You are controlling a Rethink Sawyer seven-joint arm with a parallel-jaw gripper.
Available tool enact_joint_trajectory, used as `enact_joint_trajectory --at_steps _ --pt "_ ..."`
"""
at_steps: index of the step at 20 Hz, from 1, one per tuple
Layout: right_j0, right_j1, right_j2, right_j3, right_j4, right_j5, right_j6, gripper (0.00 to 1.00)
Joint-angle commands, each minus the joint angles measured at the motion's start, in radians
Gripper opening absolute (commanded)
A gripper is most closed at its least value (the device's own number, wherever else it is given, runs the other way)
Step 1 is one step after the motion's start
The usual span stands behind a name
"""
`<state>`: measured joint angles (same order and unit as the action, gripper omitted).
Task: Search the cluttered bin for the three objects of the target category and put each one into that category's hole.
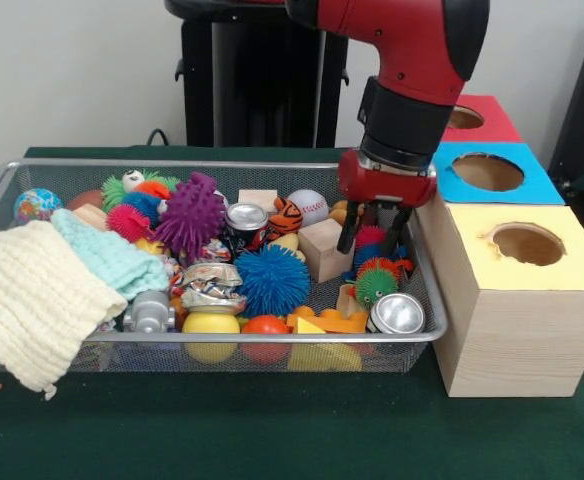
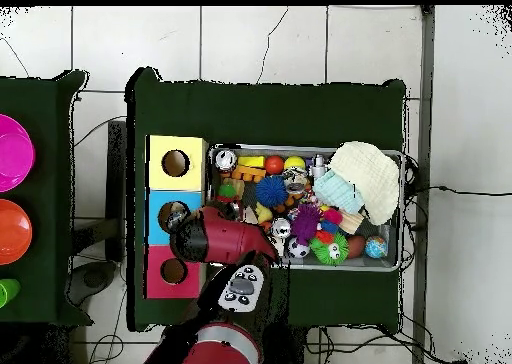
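At right of centre in the front view, the end effector [image 1: 375,228], fingers spread and empty, hangs over soft, light spiky balls [image 1: 376,268], best pinched across the body.

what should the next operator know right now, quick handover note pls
Gripper: open, empty, fingers lowered into the right end of the wire bin, just above a spiky red-and-green ball.
Bin is full of clutter: purple spiky ball, blue spiky ball, wooden block, cans, cloths at the left.
Sorting box beside the bin: yellow hole, blue hole, red hole.
Nothing visibly sorted yet; whether anything already sits inside the holes cannot be seen.
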<state>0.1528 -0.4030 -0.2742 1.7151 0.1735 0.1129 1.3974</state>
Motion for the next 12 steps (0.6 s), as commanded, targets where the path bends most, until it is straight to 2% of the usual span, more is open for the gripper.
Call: enact_joint_trajectory --at_steps 1,7,12 --pt "0.045 0.131 0.063 -0.069 0.027 -0.066 0.221 1.0" --pt "0.056 0.14 0.063 -0.071 0.027 -0.106 0.226 1.0" --pt "0.014 0.113 0.15 -0.046 -0.023 -0.212 0.22 1.0"
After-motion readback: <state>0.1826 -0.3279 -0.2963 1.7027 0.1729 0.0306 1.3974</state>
